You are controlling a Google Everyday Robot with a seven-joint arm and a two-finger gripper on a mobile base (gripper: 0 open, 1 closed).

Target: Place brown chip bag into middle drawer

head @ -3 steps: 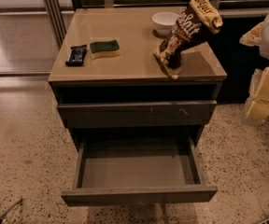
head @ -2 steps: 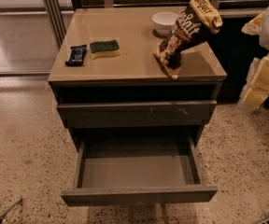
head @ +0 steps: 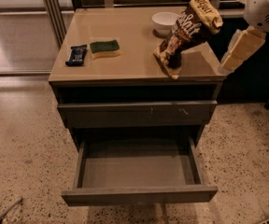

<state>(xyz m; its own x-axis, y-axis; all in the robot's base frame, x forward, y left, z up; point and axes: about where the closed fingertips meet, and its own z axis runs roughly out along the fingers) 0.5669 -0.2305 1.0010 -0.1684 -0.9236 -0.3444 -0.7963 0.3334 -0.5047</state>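
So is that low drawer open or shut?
Open. The middle drawer is pulled out, showing its bare grey floor. The gripper hangs right of the counter, beside the brown chip bag.

middle drawer: open from above | upper drawer front: above its rear | tool: right of tabletop
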